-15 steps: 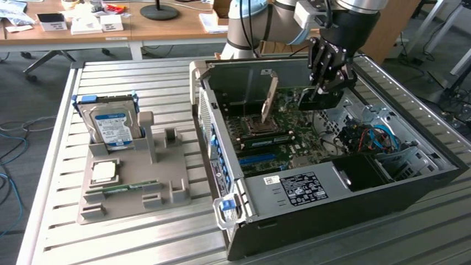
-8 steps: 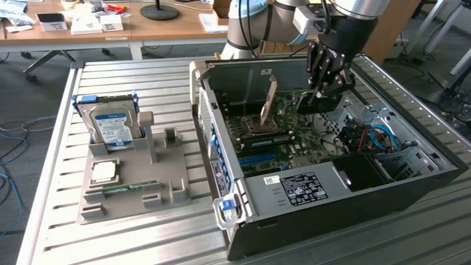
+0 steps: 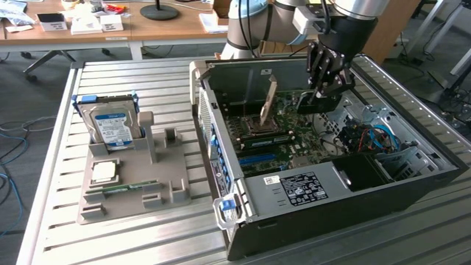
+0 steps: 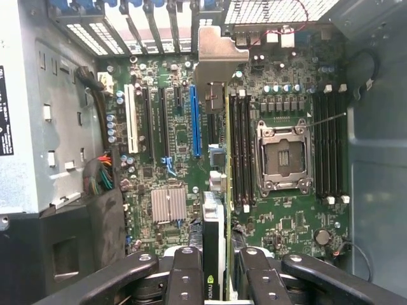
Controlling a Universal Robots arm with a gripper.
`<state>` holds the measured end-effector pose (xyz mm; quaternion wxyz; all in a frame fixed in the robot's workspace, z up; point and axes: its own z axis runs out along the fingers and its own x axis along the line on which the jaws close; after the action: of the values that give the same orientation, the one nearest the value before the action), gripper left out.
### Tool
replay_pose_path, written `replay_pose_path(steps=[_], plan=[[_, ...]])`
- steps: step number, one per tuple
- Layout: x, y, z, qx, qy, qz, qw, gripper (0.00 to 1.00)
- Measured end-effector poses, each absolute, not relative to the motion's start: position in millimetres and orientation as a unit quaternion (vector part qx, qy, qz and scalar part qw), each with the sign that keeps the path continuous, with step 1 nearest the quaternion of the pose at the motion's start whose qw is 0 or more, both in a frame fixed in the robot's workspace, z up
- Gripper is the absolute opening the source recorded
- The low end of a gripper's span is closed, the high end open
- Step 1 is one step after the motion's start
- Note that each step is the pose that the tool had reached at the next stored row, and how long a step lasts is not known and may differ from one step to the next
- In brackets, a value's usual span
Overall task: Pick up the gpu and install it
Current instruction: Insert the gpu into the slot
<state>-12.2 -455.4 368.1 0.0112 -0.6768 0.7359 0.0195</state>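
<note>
A slatted metal tabletop (image 3: 132, 243) carries an open computer case (image 3: 346, 218) lying on its side, its green motherboard (image 4: 292, 225) showing a CPU socket (image 4: 283, 159). At the exterior view's left, a grey holder (image 3: 173, 176) has a hard drive (image 3: 112, 124) standing upright, with a CPU chip (image 3: 103, 171) lying flat and a memory stick (image 3: 129, 187) near it. A wooden desk (image 3: 184, 27) stands behind.

The gripper (image 4: 218, 267) has its black fingers (image 4: 186, 276) pressed against both sides of the gpu (image 4: 213, 222), which is seen edge-on with a green logo at the held end. The card runs over the green motherboard (image 4: 286, 219), between the blue slot (image 4: 195, 121) and the black memory slots (image 4: 240, 146). Its silver bracket (image 4: 216, 60) is near the case's vents (image 4: 273, 9). The CPU socket (image 4: 283, 159) lies just past those memory slots, and a finned heatsink (image 4: 168, 204) is beside the card.
</note>
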Motion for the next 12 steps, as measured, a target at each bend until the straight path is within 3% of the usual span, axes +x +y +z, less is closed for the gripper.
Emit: replay_pose_path(steps=[12], plan=[[-22.0,-455.4,362.9,-0.677,0.736,0.019,0.011,0.27]])
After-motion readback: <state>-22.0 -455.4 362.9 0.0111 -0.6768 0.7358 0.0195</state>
